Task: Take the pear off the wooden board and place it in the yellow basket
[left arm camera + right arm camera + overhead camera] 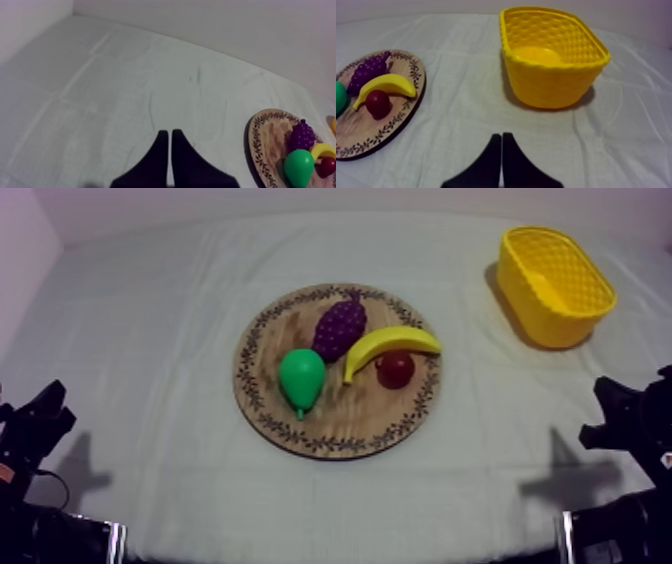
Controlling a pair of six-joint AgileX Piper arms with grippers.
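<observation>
Both pairs of fingers (159, 160) (491, 160) lie pressed together, well clear of the pear (302, 378).

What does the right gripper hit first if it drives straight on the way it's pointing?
Probably the yellow basket: the right gripper, jaws shut, points over bare cloth toward the basket's corner nearest the wooden board. Depth is unclear, so it could slip just past on that side.
</observation>
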